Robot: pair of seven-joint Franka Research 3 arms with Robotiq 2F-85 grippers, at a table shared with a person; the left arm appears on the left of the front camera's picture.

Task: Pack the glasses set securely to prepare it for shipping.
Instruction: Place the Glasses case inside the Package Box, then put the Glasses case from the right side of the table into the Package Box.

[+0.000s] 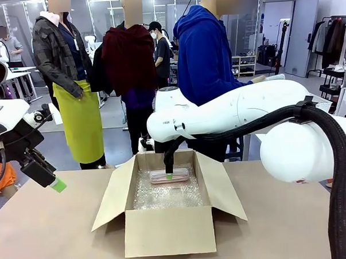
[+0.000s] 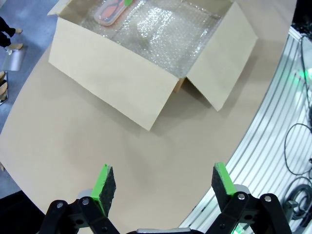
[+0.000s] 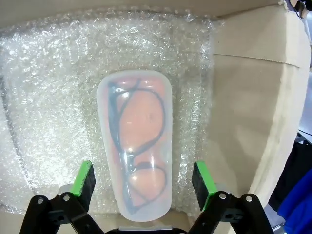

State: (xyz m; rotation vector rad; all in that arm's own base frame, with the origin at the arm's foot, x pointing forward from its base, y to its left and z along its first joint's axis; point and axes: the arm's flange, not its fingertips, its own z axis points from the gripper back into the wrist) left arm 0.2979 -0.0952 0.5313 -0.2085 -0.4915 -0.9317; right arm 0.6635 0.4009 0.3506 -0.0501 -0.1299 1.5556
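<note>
A table (image 1: 51, 238) holds an open cardboard box (image 1: 169, 230) lined with bubble wrap (image 3: 58, 97). The pink case (image 3: 136, 141) lies flat on the wrap by the box's far wall. The right gripper (image 3: 144, 176) straddles it, fingers apart, not clamping. The left gripper (image 2: 163, 183) hovers over bare table, fingers spread.

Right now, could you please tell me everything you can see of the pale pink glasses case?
The pale pink glasses case is an oblong, round-cornered shell of translucent plastic. It is closed, and dark-framed glasses show through it. It lies flat on the bubble wrap lining the cardboard box, toward the box's far wall. The open right gripper straddles one end of it without touching.
</note>
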